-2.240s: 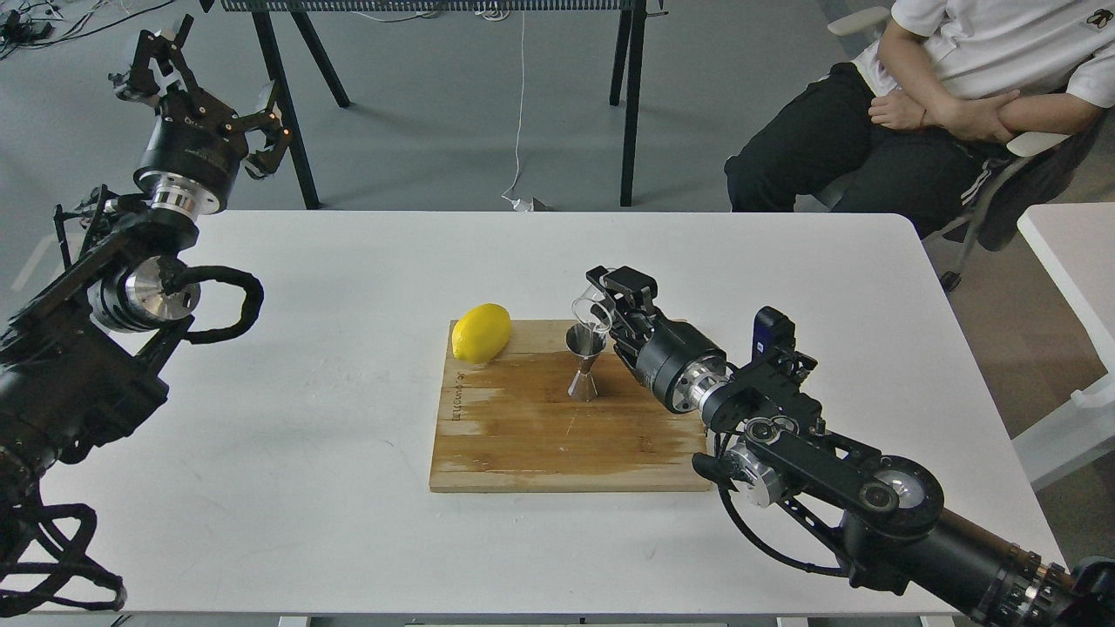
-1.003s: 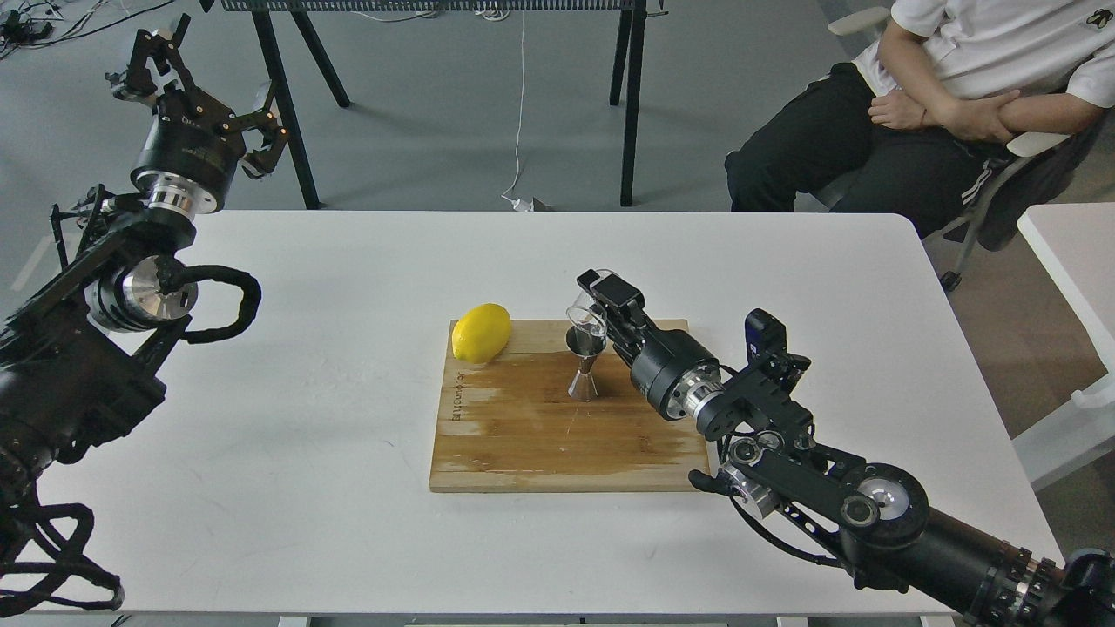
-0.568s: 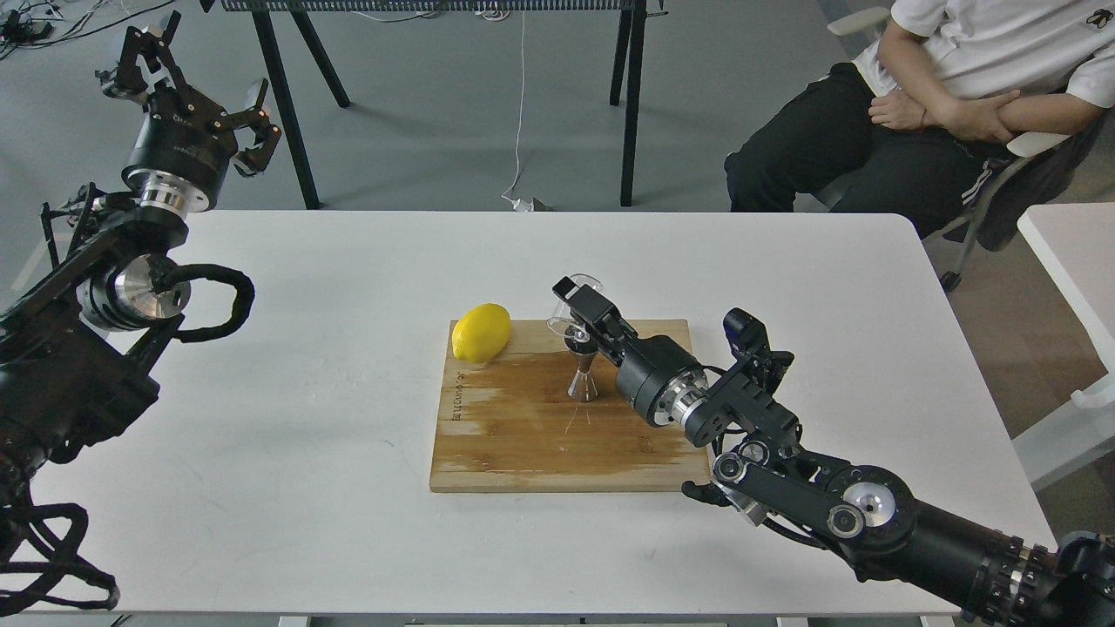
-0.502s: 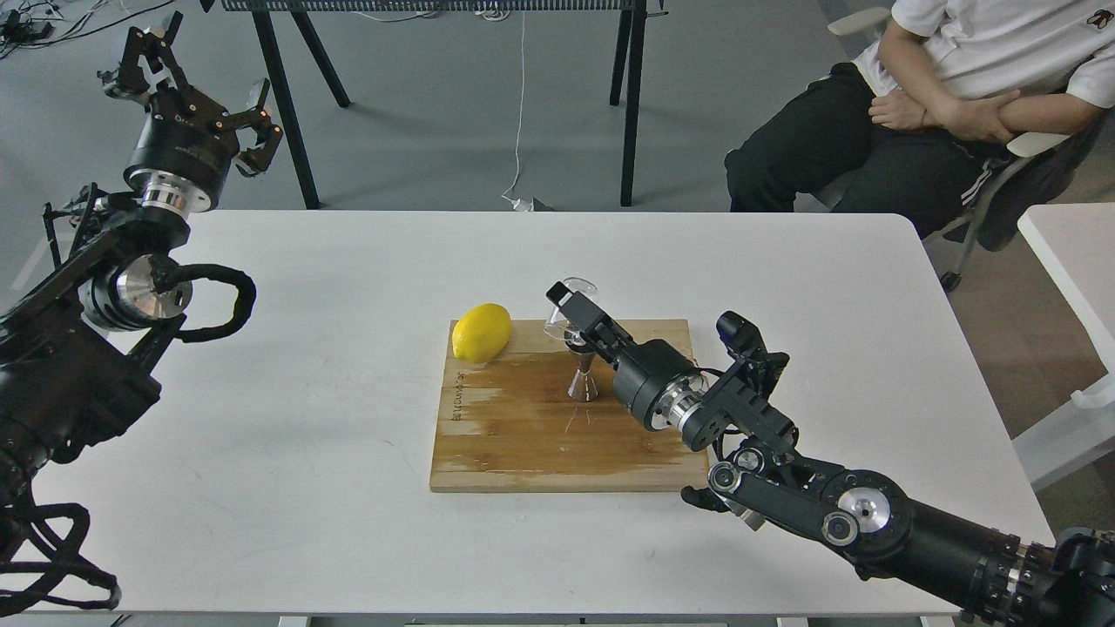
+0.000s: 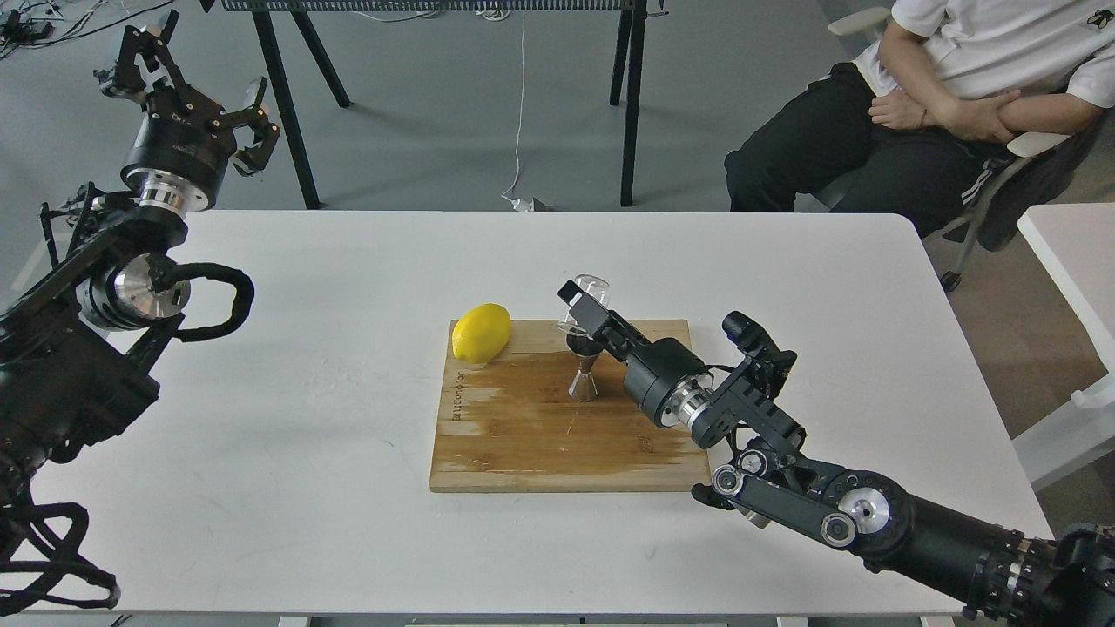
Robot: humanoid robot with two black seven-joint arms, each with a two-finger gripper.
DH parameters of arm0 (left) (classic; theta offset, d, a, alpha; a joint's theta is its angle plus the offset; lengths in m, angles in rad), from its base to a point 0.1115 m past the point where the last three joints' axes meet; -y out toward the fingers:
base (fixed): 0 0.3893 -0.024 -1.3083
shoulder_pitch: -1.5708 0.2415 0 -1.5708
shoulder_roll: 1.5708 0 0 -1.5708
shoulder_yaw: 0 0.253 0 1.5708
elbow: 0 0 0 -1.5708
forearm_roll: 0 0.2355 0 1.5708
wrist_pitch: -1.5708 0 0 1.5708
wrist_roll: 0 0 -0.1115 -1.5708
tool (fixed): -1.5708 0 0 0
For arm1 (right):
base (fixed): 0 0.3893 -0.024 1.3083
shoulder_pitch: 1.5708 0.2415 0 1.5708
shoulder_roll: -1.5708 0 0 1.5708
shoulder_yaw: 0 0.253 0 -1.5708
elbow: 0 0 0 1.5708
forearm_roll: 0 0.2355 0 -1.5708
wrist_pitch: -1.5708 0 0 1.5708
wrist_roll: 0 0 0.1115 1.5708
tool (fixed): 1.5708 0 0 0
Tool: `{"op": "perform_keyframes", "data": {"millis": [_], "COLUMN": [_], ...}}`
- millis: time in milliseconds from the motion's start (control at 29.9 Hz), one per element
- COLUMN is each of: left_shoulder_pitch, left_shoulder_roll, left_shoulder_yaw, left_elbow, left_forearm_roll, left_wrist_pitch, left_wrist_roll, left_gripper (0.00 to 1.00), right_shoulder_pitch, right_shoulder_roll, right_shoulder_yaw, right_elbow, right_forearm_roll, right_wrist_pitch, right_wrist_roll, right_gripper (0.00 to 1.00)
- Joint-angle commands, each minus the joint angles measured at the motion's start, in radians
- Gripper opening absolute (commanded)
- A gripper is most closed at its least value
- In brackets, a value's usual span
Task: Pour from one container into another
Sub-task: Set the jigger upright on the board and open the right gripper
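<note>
A clear glass cup (image 5: 593, 288) is tipped mouth-down just above the steel jigger (image 5: 585, 368), and my right gripper (image 5: 582, 312) is shut on the cup. The jigger stands upright on a wooden cutting board (image 5: 540, 435), partly hidden behind the gripper. A yellow lemon (image 5: 481, 332) lies at the board's back left corner. My left gripper (image 5: 187, 74) is raised at the far left, off the table's back edge, open and holding nothing.
The board lies on a white table (image 5: 305, 453), with wet-looking patches on its surface. A seated person (image 5: 923, 104) is at the back right. Black table legs (image 5: 631, 96) stand behind the table. Another white table (image 5: 1076, 252) edges in at right.
My right gripper swung the glass cup left and tipped it far over the jigger, then drew back a little to the right and upward. The left arm hardly moved.
</note>
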Motion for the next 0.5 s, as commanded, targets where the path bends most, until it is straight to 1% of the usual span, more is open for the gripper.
{"op": "perform_keyframes", "data": {"millis": [0,201,301,468], "left_shoulder_pitch": [0.000,0.000,0.000,0.000], "left_shoulder_roll": [-0.001,0.002,0.005,0.005], "left_shoulder_yaw": [0.000,0.000,0.000,0.000], "left_elbow": [0.000,0.000,0.000,0.000], "left_forearm_roll": [0.000,0.000,0.000,0.000], "left_wrist_pitch": [0.000,0.000,0.000,0.000], "left_wrist_roll": [0.000,0.000,0.001,0.001], "left_gripper": [1.00,1.00,1.00,1.00], "right_shoulder_pitch": [-0.002,-0.013,-0.018,-0.042], "right_shoulder_roll": [-0.017,-0.052,-0.081,-0.181], "right_shoulder_yaw": [0.007,0.094,0.148,0.223], "right_elbow": [0.019,0.086,0.143,0.255], "right_forearm_roll": [0.005,0.043,0.178,0.477], "right_wrist_pitch": [-0.001,0.004,0.011,0.018], "right_wrist_roll": [0.001,-0.010,-0.017,-0.020], "right_gripper": [0.32,0.32,0.32,0.32]}}
